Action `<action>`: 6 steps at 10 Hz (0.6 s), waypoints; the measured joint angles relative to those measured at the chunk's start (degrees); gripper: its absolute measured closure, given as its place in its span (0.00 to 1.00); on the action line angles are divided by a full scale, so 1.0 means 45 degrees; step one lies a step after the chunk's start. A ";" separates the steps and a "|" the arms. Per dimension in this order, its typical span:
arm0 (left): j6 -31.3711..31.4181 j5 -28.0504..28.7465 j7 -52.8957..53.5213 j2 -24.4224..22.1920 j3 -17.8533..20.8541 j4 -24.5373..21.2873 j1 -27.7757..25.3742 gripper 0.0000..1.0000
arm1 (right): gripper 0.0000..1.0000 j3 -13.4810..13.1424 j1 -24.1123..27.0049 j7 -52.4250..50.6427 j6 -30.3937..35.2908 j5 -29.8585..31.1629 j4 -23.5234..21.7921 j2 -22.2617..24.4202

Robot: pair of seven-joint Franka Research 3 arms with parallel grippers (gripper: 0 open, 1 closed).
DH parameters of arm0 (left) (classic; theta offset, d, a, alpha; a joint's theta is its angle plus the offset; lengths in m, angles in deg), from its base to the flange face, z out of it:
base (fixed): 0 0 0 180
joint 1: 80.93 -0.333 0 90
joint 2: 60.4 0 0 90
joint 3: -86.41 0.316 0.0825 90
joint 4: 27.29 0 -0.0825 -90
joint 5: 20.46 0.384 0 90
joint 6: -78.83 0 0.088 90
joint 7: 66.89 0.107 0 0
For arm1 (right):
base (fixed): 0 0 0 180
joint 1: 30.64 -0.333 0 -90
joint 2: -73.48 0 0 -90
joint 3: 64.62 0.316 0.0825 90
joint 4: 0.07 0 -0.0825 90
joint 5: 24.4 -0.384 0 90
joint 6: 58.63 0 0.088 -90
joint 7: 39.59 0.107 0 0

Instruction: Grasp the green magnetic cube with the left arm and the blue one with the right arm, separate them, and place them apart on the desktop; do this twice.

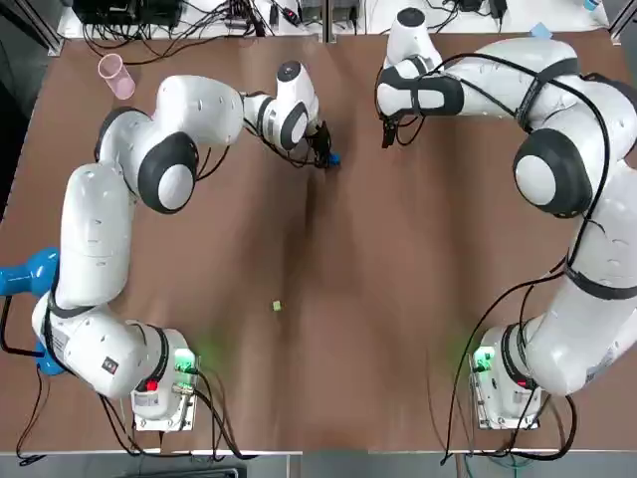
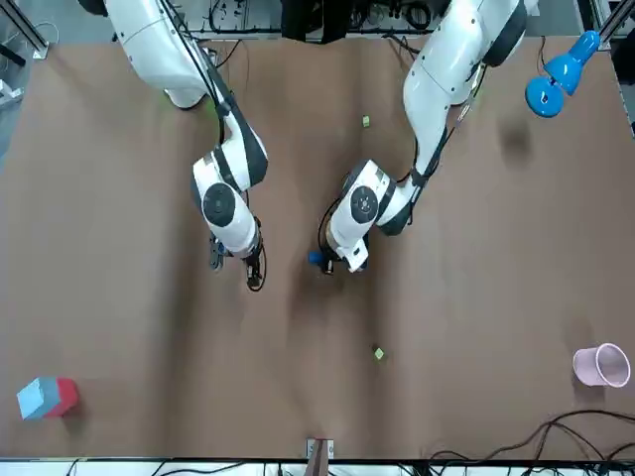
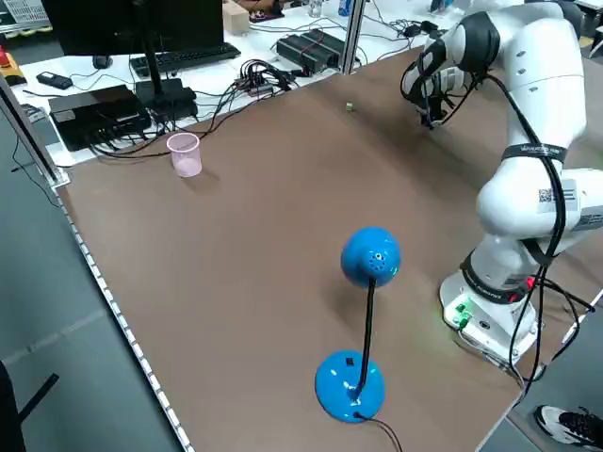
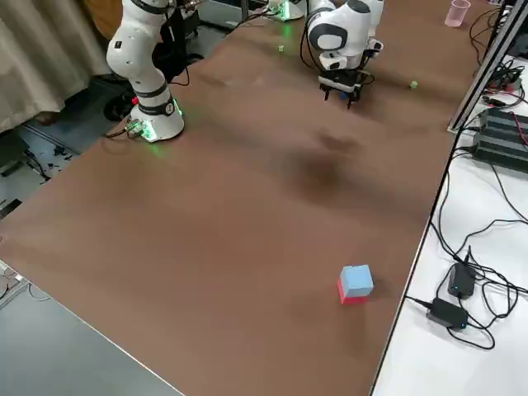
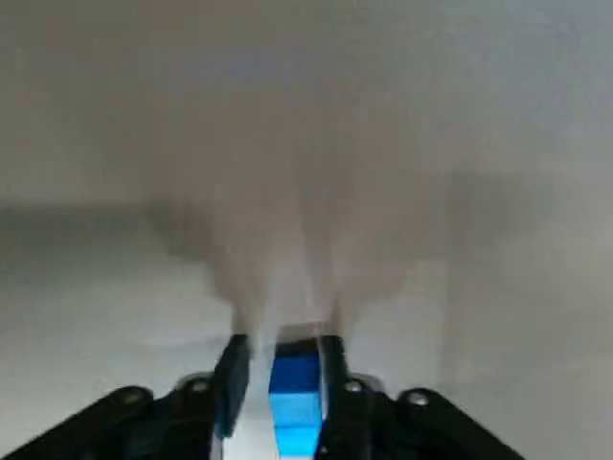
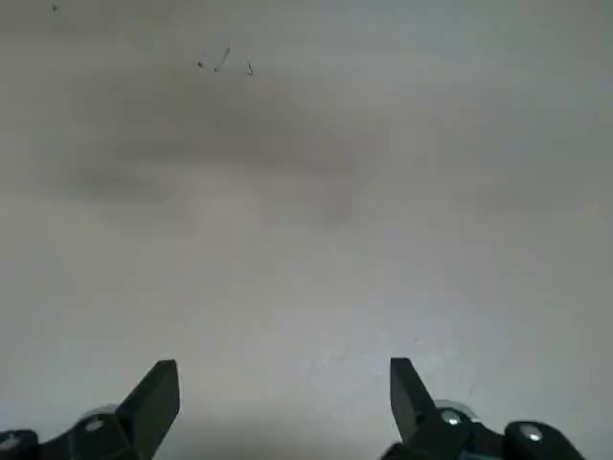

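A: Where is the blue cube (image 5: 295,398)?
B: It sits between the jaws of the left gripper (image 1: 322,155), against one finger, with a gap to the other. That is past the middle of the bench (image 1: 398,299), toward the far edge. Whether the cube touches the surface cannot be told.
A: And the right gripper (image 6: 283,402)?
B: It hangs near the left one, on the robot's right and apart from the cube. Its jaws are spread wide over the bench.
A: What about the green ones?
B: Two lie loose. The near green cube (image 1: 277,307) rests alone about mid-bench, between the left gripper and the arms' bases. The far green cube (image 2: 378,352) lies beyond the left gripper, toward the far edge. Both are well apart from the blue cube and from each other.
A: Anything else out there?
B: A pink cup (image 1: 116,76) stands upright near the far left corner. A blue desk lamp (image 3: 363,320) stands at the left edge by the left arm's base, and a blue-and-red block (image 2: 45,397) sits near the far right corner
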 joint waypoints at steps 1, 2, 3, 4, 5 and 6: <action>-0.0005 0.0000 0.0003 -0.0005 -0.0011 0.0003 0.0002 0.72 | 0.03 0.0000 0.0000 0.0000 -0.0001 0.0000 0.0000 0.0000; -0.0005 0.0000 0.0005 -0.0005 -0.0011 0.0004 0.0003 0.73 | 0.03 0.0000 0.0000 0.0000 -0.0002 0.0000 0.0000 0.0000; -0.0005 0.0000 0.0006 -0.0005 -0.0011 0.0005 0.0003 0.74 | 0.03 0.0005 0.0000 -0.0001 -0.0011 0.0000 0.0000 0.0000; -0.0008 0.0000 0.0011 -0.0007 -0.0014 0.0005 0.0004 0.77 | 0.04 0.0035 -0.0007 -0.0001 -0.0043 -0.0001 0.0001 0.0001; -0.0008 0.0000 0.0012 -0.0007 -0.0013 0.0006 0.0003 0.77 | 0.04 0.0096 -0.0055 0.0002 -0.0120 -0.0021 0.0014 0.0008; -0.0008 0.0000 0.0047 -0.0006 -0.0013 0.0012 0.0000 0.77 | 0.04 0.0145 -0.0187 0.0023 -0.0275 -0.0057 0.0047 0.0024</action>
